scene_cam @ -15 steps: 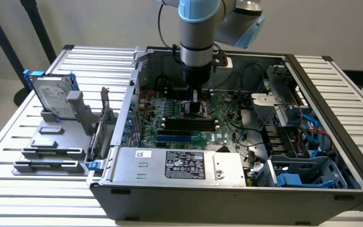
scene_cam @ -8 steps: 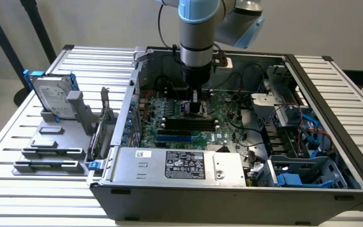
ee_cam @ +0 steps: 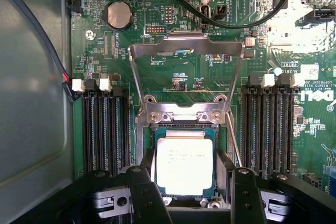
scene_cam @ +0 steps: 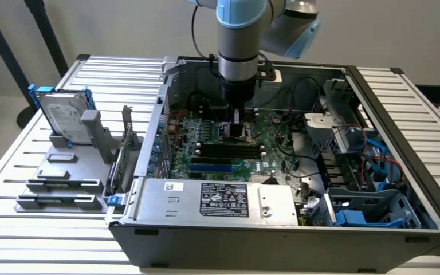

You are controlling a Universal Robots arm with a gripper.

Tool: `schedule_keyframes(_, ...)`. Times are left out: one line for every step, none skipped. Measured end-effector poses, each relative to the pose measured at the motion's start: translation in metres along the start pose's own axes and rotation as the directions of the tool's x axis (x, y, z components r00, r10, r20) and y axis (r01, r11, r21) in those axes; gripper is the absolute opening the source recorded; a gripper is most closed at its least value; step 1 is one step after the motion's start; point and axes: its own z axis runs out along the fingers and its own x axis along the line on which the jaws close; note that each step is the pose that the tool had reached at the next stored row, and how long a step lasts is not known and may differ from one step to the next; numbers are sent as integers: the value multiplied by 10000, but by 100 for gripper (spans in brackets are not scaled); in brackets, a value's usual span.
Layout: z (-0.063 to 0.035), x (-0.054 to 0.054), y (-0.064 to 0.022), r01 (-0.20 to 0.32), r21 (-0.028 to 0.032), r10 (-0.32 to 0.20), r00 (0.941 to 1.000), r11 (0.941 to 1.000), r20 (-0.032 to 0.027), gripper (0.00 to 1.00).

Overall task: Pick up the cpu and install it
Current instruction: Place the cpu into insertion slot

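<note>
Far to the exterior view's left of the socket (ee_cam: pixel 184 114): hard drive (scene_cam: pixel 63 117), upright in a grey stand (scene_cam: pixel 59 172). Directly above the socket: gripper (ee_cam: pixel 190 171), jaws wide apart. Flat inside the socket, between the two fingers (ee_cam: pixel 143 192): cpu (ee_cam: pixel 184 166).

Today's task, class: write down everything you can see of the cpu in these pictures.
The cpu is a small flat square chip: a pale silver metal top with faint dark print, edged by a darker rim. It lies flat in the socket frame on the green motherboard, whose metal retaining plate stands swung up open. The gripper is open, one dark finger on each side of the chip; whether they touch it cannot be told.
</note>
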Motion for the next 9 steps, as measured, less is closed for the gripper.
schedule_keyframes(2,1,0,0,-1,0,10000,10000,-4,56)
schedule_keyframes(1,0,1,0,-1,0,10000,10000,5,56)
schedule_keyframes(0,-1,0,0,1,0,10000,10000,8,62)
schedule_keyframes(-2,-2,-1,1,4,-1,10000,10000,12,62)
schedule_keyframes(-3,-2,-1,1,5,-1,10000,10000,13,62)
schedule_keyframes(-4,-2,0,0,4,-1,10000,10000,13,62)
schedule_keyframes(-12,-2,0,0,6,0,10000,10000,16,62)
schedule_keyframes(-24,-1,1,0,5,0,10000,10000,14,62)
schedule_keyframes(-41,0,2,0,4,0,10000,10000,13,62)
